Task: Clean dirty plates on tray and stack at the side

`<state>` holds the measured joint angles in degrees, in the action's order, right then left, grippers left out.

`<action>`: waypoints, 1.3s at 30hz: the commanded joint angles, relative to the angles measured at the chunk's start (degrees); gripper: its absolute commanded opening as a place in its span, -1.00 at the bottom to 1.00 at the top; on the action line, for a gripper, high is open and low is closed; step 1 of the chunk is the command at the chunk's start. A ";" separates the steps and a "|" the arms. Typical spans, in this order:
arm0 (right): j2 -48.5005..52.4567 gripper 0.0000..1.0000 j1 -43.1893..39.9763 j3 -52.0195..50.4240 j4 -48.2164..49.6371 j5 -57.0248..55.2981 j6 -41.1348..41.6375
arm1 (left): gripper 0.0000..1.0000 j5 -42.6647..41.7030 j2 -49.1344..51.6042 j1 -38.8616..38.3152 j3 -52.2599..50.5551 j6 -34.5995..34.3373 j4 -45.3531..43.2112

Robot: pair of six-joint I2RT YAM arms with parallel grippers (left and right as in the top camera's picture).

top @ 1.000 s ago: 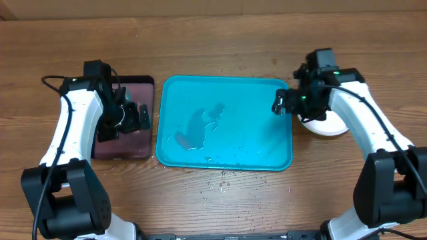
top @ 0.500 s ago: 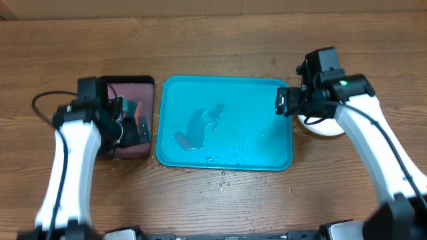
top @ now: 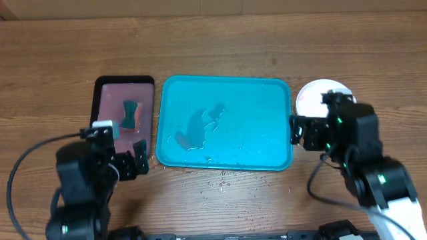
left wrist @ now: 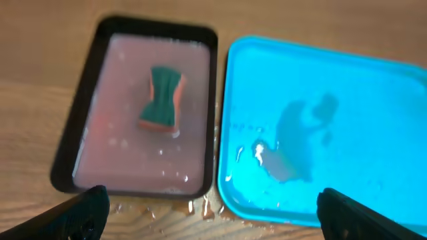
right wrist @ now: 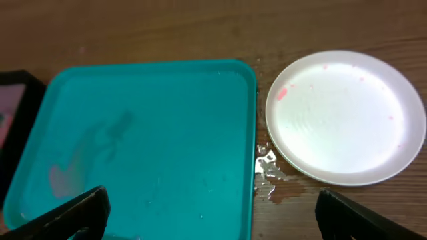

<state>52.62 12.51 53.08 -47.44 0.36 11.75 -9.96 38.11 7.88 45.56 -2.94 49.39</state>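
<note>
The turquoise tray (top: 223, 123) lies mid-table, wet, with a puddle and no plates on it; it also fills the right of the left wrist view (left wrist: 320, 133) and the left of the right wrist view (right wrist: 147, 133). A white plate (top: 319, 95) with faint red smears (right wrist: 343, 127) sits on the wood just right of the tray. I cannot tell whether other plates lie under it. My left gripper (top: 131, 162) hangs open over the table's front, near the tray's front-left corner (left wrist: 213, 223). My right gripper (top: 303, 132) is open and empty by the tray's right edge (right wrist: 213, 223).
A black-rimmed tray (top: 100, 90) with pinkish water stands left of the turquoise one, a green-and-orange sponge (left wrist: 162, 100) lying in it. Water drops sit on the wood between the trays and beside the plate (right wrist: 270, 170).
Both arms have drawn back toward the table's front. The left gripper left the black tray, uncovering the sponge. The right gripper moved off the white plate, which now shows.
</note>
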 commanded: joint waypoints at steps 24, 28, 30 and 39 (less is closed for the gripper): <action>4.74 1.00 0.28 -0.63 0.22 -2.67 -0.31 | 1.00 -1.05 -3.26 -0.02 -1.44 1.07 0.13; 1.22 1.00 0.11 -0.92 3.43 -5.40 -0.26 | 1.00 -1.07 -3.26 -0.02 -1.44 1.05 0.13; -2.54 1.00 -0.35 -2.67 8.44 -5.42 -0.98 | 1.00 -1.05 -3.26 -0.02 -1.44 1.05 0.13; -25.70 1.00 -3.69 -24.81 39.21 -4.76 -1.29 | 1.00 -1.05 -3.26 -0.02 -1.44 1.05 0.13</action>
<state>33.47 9.82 35.86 -13.43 -3.88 10.85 -10.37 35.09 7.88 44.47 -2.79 49.71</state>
